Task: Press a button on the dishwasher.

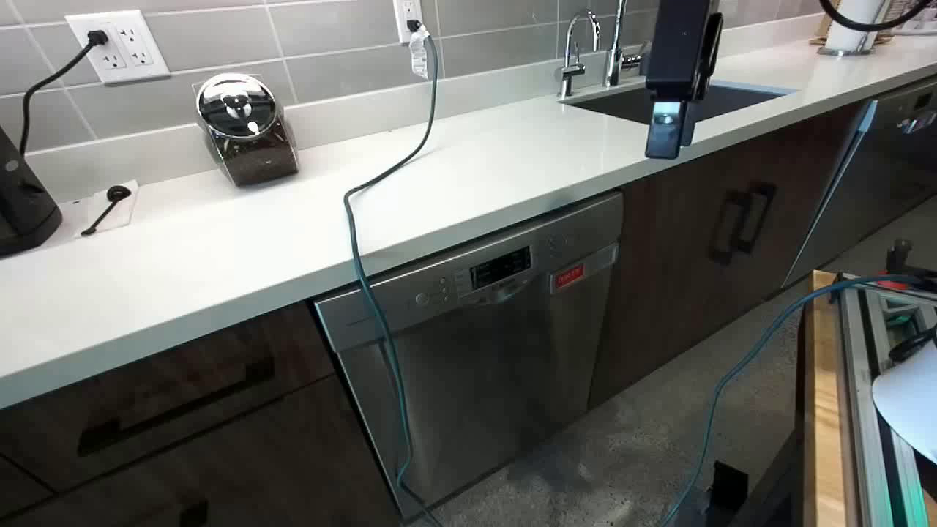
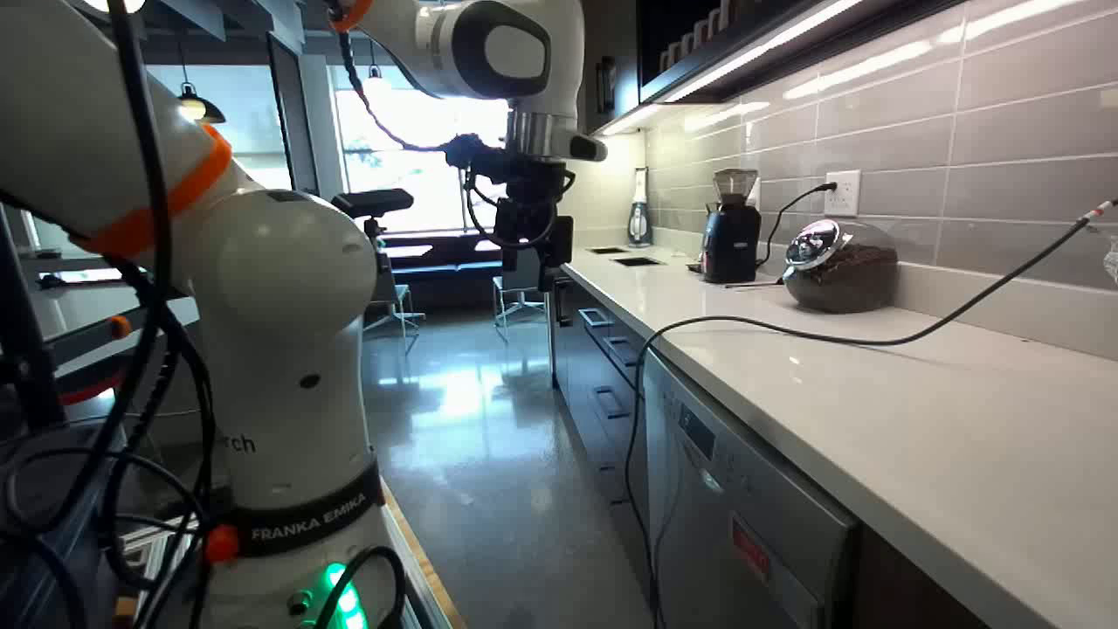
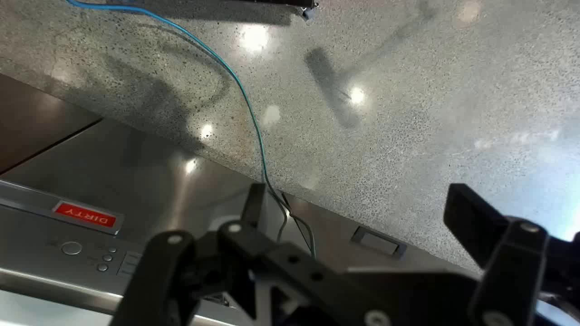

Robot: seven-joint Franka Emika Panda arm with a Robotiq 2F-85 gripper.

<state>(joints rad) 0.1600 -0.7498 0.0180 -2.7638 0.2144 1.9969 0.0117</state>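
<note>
The dishwasher is a brushed steel front under the counter, seen in both exterior views (image 1: 476, 380) (image 2: 725, 515) and at left in the wrist view (image 3: 122, 154). Its control strip bears a dark display (image 1: 501, 268), small round buttons (image 3: 107, 258), a larger round button (image 3: 71, 248) and a red "DIRTY" label (image 3: 86, 214). My gripper hangs in the air, apart from the dishwasher, in both exterior views (image 1: 665, 135) (image 2: 537, 262). In the wrist view (image 3: 358, 203) its fingers stand wide apart with nothing between them. The gripper hides part of the control strip there.
A cable (image 1: 366, 285) runs from the wall over the white counter (image 1: 468, 183) and down the dishwasher front. A jar (image 1: 245, 132) and a grinder (image 2: 732, 231) stand on the counter. Dark cabinets (image 1: 673, 293) flank the dishwasher. The sink (image 1: 615, 106) lies at the back.
</note>
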